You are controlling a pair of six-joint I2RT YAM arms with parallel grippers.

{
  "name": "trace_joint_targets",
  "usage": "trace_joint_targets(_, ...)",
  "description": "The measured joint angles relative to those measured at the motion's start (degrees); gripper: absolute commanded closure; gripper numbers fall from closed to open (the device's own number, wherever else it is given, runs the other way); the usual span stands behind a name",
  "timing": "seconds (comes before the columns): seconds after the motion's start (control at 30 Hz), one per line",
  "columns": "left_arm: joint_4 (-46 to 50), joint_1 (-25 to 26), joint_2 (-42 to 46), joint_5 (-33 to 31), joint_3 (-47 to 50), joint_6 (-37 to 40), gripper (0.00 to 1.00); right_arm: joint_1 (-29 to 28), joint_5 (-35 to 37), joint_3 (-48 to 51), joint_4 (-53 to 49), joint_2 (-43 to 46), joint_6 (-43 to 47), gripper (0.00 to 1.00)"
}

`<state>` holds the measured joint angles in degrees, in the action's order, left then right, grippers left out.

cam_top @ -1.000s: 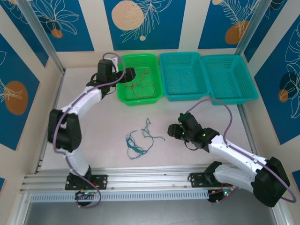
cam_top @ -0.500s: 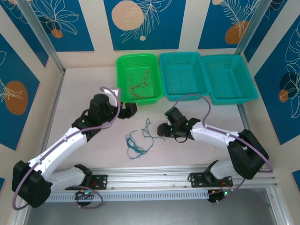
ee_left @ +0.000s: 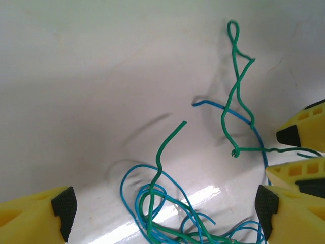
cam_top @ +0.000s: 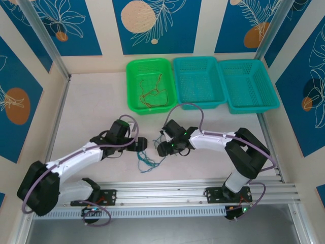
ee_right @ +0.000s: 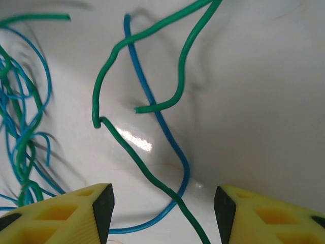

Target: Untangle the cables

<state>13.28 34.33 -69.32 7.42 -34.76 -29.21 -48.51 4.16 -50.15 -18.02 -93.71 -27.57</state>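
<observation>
**A:** How did the left gripper (ee_left: 165, 206) stand?

**B:** It was wide open with nothing in its grasp. In its wrist view the two fingers sat at 7 and 5 o'clock. The knot of cables (ee_left: 162, 216) lay on the table (cam_top: 96, 101) between them, touching neither finger.

**A:** And the right gripper (ee_right: 163, 208)?

**B:** It was open too, and also held nothing. A green cable (ee_right: 95, 109) and a blue cable (ee_right: 157, 118) ran down into the gap between its fingers. Neither was pinched.

**A:** Where were both in the top view?

**B:** They were near each other at the middle of the table, with their tips facing. The tangle lay at 5 o'clock from the left gripper and 8 o'clock from the right.

**A:** Which way did the strands run?

**B:** In the left wrist view one green strand stood out of the knot with its long axis from 6 to 12 o'clock, and it ended in a small loop at the top. Seen from above, the heap stretched roughly from 1 to 7 o'clock.

**A:** And farther out?

**B:** At 12 o'clock, well apart from the grippers, red-orange cables (cam_top: 152, 93) lay in a green basket (cam_top: 129, 86). Two teal baskets (cam_top: 198, 76) stood at its 3 o'clock side.
</observation>
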Motion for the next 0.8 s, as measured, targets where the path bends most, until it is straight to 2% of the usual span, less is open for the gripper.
trace_joint_targets(0.07, -1.75, 0.26, -3.32, 1.11, 0.0, -0.81, 0.16, -1.05, 0.44, -0.31, -1.16, -0.46, 0.9, 0.55)
trace_joint_targets(0.3, -4.13, 0.76, -12.26, -0.92, -0.33, -4.13, 0.45, -2.51, 2.14, -0.39, -3.08, -0.44, 1.92, 0.8)
trace_joint_targets(0.43, -4.09, 0.85, -13.05, -3.89, -0.55, -6.56, 0.53, -2.51, 3.78, -0.33, -4.11, 0.9, 1.84, 0.93)
trace_joint_targets(0.5, -4.02, 0.85, -13.09, -5.05, -0.52, -7.61, 0.56, -2.51, 4.48, 0.0, -4.11, 2.34, 1.79, 1.0)
trace_joint_targets(0.7, -4.31, 1.33, -13.03, -7.32, -0.2, -8.39, 0.58, -2.49, 4.22, 3.89, -2.1, 10.4, 1.7, 1.0)
trace_joint_targets(0.73, -4.31, 1.38, -13.0, -7.43, -0.2, -8.35, 0.56, -2.43, 4.0, 4.72, -1.49, 12.41, 1.68, 1.0)
trace_joint_targets(0.8, -4.42, 1.46, -12.83, -7.39, -0.15, -7.91, 0.47, -1.84, 3.41, 5.97, -0.17, 16.17, 1.46, 1.0)
